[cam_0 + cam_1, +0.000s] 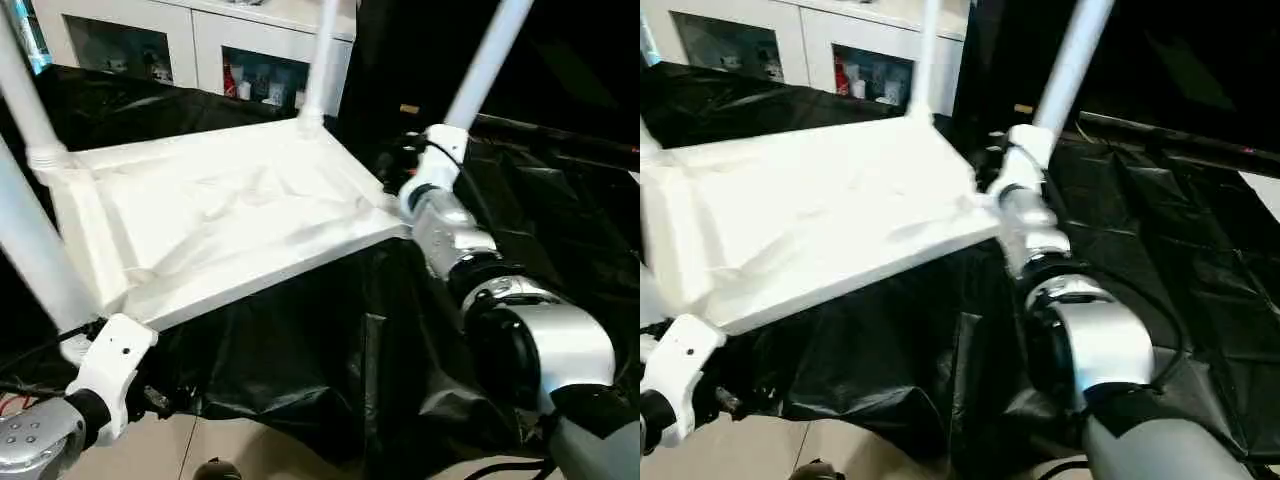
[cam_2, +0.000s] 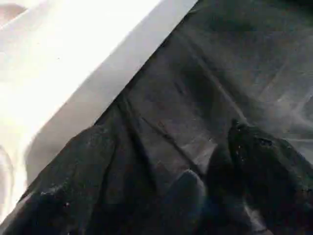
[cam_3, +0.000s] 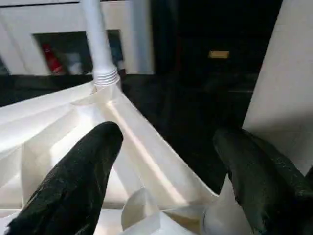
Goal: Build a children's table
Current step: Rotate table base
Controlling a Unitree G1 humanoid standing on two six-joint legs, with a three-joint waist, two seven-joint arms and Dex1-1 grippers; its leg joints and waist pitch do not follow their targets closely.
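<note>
Legible text, labels, brands, numbers, signs: none. Items behind the glass doors of the white cabinet (image 1: pixel 200 40) carry colours but no lettering that can be made out. The small tan tag (image 3: pixel 218 54) on the dark background is too blurred to read.

The table (image 1: pixel 230 215) lies upside down on a sheet (image 1: pixel 300 370), its four legs (image 1: pixel 325 60) standing up at the corners. Behind it stands a cabinet (image 1: pixel 200 40). The left gripper (image 2: pixel 166 196) is at the table's near left corner, over the sheet just beside the top's edge. The right gripper (image 3: pixel 168 161) is at the near right corner, one finger (image 3: pixel 78 181) over the ribbed underside, the other beside that corner's leg.
</note>
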